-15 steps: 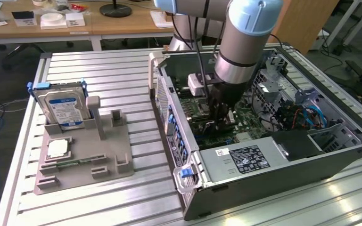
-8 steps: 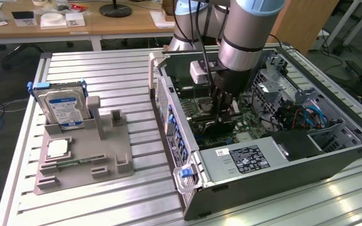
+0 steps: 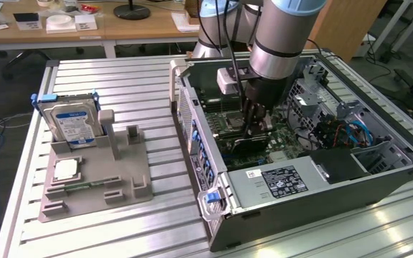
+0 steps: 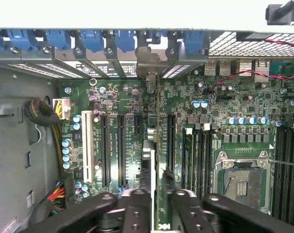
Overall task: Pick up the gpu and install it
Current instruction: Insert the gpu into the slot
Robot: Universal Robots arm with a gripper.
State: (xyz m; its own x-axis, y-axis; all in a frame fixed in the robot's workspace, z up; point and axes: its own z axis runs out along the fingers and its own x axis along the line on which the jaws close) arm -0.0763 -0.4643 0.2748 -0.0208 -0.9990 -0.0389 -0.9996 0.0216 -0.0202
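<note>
The pick-up is not yet done: the tool (image 4: 156, 199) is still closing around the gpu (image 4: 157, 145), which stands edge-down at the motherboard (image 4: 127, 102) slots, apparently not yet fully seated.

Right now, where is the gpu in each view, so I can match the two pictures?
Exterior view: the gpu stands on edge inside the open computer case, under the gripper.
Wrist view: seen edge-on, running up from the gripper to its bracket.
Shared landmark: the green motherboard.

Silver-grey tubular arm (image 3: 278, 37), pale blue joint caps, black cables, black screw-studded end effector (image 4: 159, 204).
</note>
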